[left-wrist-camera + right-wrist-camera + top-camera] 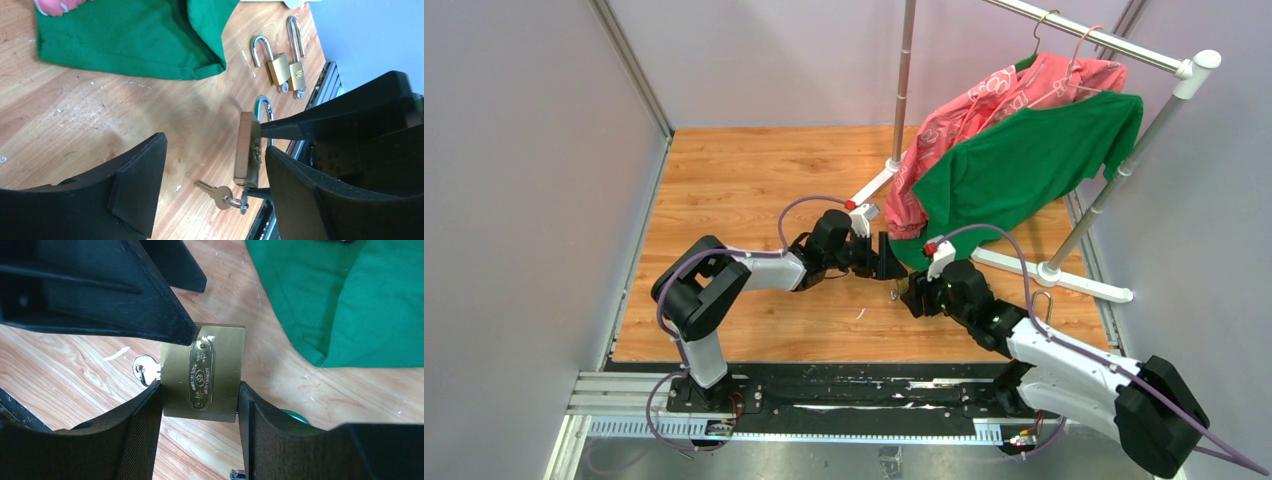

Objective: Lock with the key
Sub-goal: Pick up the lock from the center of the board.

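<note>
Right gripper (200, 392) clamps the brass padlock (220, 365) by its narrow edges, above the wooden table (60, 375); a key (216, 193) on a ring dangles at the end opposite its shackle; the left gripper (215, 150) stands open, just beside it; two more padlocks (280, 67) lie near the green shirt (130, 40).

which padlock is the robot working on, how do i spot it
Find the green shirt drooping onto the wooden table; beside its hem the right claw pinches a brass padlock. Unlike the two padlocks lying flat nearby, it is gripped, standing on edge.
</note>
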